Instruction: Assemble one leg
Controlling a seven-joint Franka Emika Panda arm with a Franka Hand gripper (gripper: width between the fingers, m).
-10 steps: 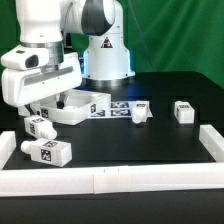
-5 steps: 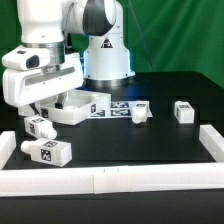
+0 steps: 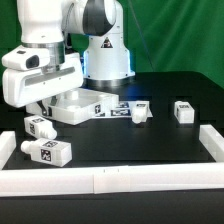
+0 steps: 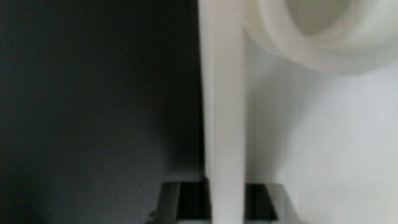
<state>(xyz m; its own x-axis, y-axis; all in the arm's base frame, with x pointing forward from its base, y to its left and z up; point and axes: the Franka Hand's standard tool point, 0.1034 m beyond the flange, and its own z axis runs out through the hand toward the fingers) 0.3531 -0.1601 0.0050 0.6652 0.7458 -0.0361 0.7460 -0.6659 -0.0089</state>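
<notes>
My gripper (image 3: pixel 47 106) is low at the exterior view's left and shut on the raised rim of the large white tabletop panel (image 3: pixel 85 104). In the wrist view the white rim (image 4: pixel 222 110) runs straight between my two dark fingertips (image 4: pixel 183 200), and my gripper (image 4: pixel 222 203) closes on it there. Two white legs with tag stickers lie in front of the panel, one (image 3: pixel 40 127) just below my hand and one (image 3: pixel 48 152) nearer the front wall. Two more legs lie at the middle (image 3: pixel 140 112) and at the right (image 3: pixel 183 111).
The marker board (image 3: pixel 120 108) lies flat between the panel and the middle leg. A low white wall (image 3: pixel 110 180) runs along the front, with side pieces at the left (image 3: pixel 6 143) and right (image 3: pixel 211 139). The robot base (image 3: pixel 105 55) stands behind.
The tabletop panel has shifted a little toward the exterior view's right with my gripper on its rim. The legs have not moved.
</notes>
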